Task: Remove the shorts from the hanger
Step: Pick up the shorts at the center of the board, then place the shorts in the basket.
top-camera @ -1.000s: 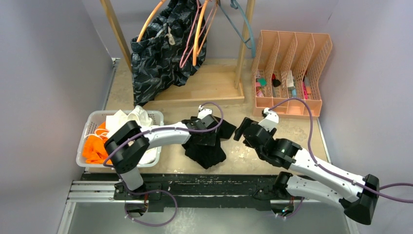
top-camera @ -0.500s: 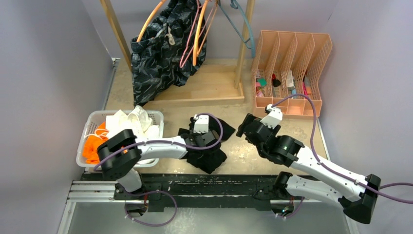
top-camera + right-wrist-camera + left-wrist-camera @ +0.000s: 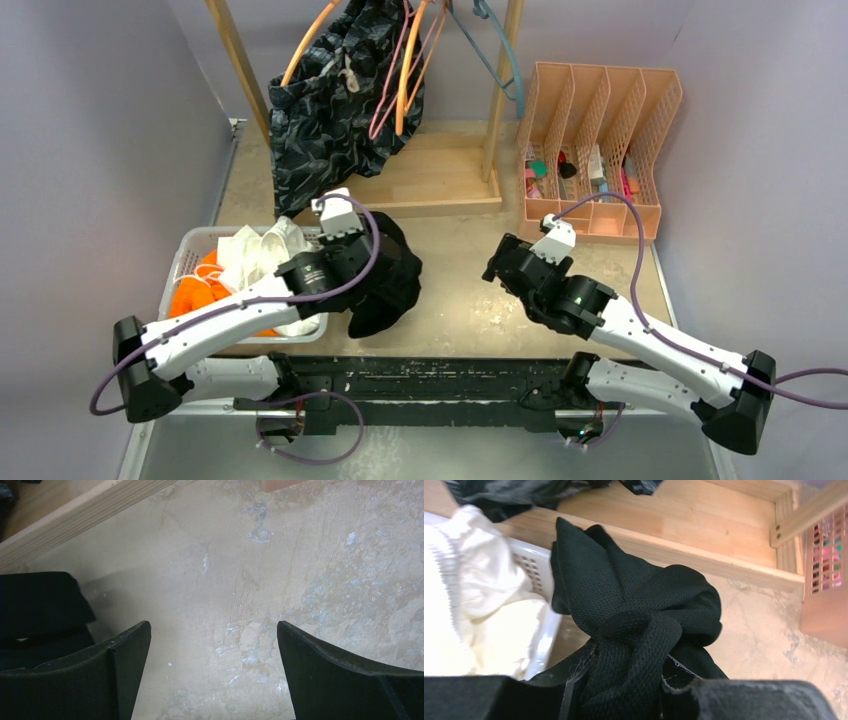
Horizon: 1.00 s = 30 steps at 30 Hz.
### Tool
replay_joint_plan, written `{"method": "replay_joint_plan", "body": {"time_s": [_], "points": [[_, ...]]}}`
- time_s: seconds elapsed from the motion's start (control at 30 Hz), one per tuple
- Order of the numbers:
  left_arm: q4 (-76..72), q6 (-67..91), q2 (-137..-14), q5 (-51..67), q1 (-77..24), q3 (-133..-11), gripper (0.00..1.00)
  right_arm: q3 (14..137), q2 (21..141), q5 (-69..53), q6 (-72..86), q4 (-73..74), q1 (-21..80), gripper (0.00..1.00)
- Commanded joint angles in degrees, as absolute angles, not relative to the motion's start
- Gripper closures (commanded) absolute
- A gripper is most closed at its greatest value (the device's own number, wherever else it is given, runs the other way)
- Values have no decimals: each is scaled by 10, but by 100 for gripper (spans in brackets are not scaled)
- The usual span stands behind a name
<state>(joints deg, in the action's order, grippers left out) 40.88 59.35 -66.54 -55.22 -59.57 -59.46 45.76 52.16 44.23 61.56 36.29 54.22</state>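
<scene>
The plain black shorts (image 3: 392,285) hang bunched from my left gripper (image 3: 357,258), which is shut on them just right of the white basket (image 3: 183,250). In the left wrist view the black shorts (image 3: 639,600) fill the space between my fingers, gripper (image 3: 629,667). White shorts (image 3: 265,248) (image 3: 474,605) and orange shorts (image 3: 195,298) lie in the basket. The camo shorts (image 3: 330,110) hang on a hanger (image 3: 408,62) on the rack at the back. My right gripper (image 3: 497,266) (image 3: 214,645) stands open over bare table, holding nothing.
The wooden rack base (image 3: 440,180) with two upright posts stands at the back centre. A peach mesh file organizer (image 3: 600,140) with small items sits at the back right. The basket wall (image 3: 536,572) is close to the left of the held shorts.
My left gripper closed on the black shorts, lifted them from the table centre and carried them left and back toward the basket. The right gripper has barely moved.
</scene>
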Motion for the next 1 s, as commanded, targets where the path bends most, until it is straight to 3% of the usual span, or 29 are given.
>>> {"method": "replay_joint_plan", "body": {"time_s": [0.0,0.13,0.27,0.37,0.57,0.97], "points": [[513,642,-621,-621,-582,-643,100,463,525,468,626,358,541,4],[593,647,-615,-686,-578,-687,100,466,530,464,624,353,541,5],[608,545,-640,-708,-503,-751,100,483,545,464,608,361,541,7],[675,579,-650,-760,-481,-811,100,492,558,474,625,391,541,6],[587,443,-644,-768,-403,-853,100,490,557,471,656,412,541,5],[618,453,-651,-865,-357,-932,100,471,525,472,653,410,541,5]]}}
